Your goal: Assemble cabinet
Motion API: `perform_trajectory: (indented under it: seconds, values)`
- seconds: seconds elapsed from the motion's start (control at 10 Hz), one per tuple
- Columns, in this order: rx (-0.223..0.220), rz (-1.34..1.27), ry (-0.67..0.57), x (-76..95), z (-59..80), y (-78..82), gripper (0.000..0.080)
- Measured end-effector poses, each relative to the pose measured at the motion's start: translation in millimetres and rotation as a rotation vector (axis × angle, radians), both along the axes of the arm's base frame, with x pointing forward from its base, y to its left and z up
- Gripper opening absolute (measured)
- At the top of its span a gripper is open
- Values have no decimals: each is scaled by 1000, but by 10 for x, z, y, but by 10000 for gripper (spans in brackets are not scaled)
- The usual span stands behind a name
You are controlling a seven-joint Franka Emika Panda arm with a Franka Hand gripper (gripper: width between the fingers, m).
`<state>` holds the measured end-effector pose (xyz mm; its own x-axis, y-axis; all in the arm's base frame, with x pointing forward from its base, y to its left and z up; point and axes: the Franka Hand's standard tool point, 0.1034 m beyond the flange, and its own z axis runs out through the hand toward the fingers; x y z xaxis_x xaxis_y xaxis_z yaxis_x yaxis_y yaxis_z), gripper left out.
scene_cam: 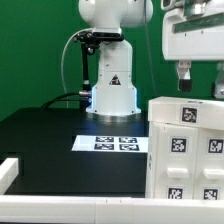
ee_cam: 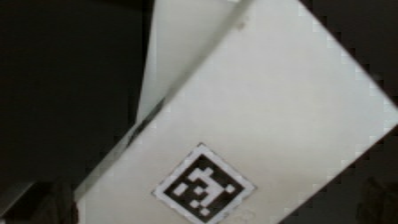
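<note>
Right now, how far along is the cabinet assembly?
Done: white tagged panels already stand together as a boxy cabinet at the exterior view's right. In hand: nothing visibly; the gripper hovers just above its top edge, fully open. Left: can't tell what remains; white handles are visible, and the marker board lies flat beside it.

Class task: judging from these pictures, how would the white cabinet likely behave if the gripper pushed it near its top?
The cabinet looks stiff: flat, straight-edged panels, so it probably would not bend. It stands tall and boxy on the black table, so a high push might tip it rather than slide it. Its smooth white faces may be slippery for the gripper.
</note>
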<state>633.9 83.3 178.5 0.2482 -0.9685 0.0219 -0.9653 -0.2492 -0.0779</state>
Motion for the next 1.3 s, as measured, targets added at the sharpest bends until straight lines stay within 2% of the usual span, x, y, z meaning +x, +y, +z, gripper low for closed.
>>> perform_trajectory:
  seconds: [0.1, 0.4, 0.6, 1.0, 1.3]
  values:
    - [-3, 89, -6, 3, 42, 49, 797]
    - [-25, 323, -5, 2, 29, 44, 797]
    - [-62, 761, -2, -10, 9, 144, 797]
    - [-89, 1012, -6, -1, 6, 102, 797]
    - [-123, 1502, -11, 2, 4, 195, 797]
